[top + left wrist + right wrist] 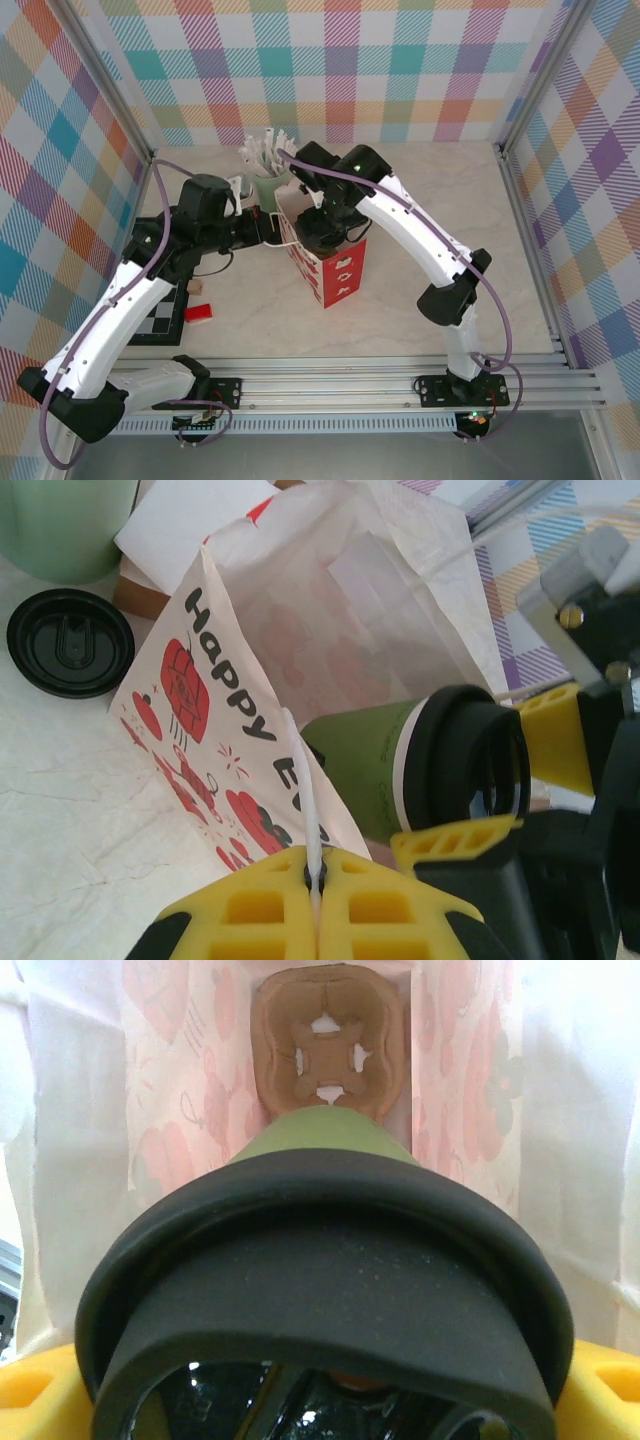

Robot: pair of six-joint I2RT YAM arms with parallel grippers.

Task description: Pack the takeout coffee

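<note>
Top external: pale table (430,210), plaid walls (360,60)

A loose black lid (70,642) lies flat on the white table (90,820) at upper left, just beside a pale green tub (65,525). Seen from above, the tub holds what may be white stirrers (262,150). At lower left, a red block (198,314) sits beside a checkered board (160,318).

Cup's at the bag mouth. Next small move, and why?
Probably ease the right end effector deeper, toward the brown carrier at the bottom: the cup it holds is only at the mouth of the bag, while the left end effector pinches the bag's handle.
</note>
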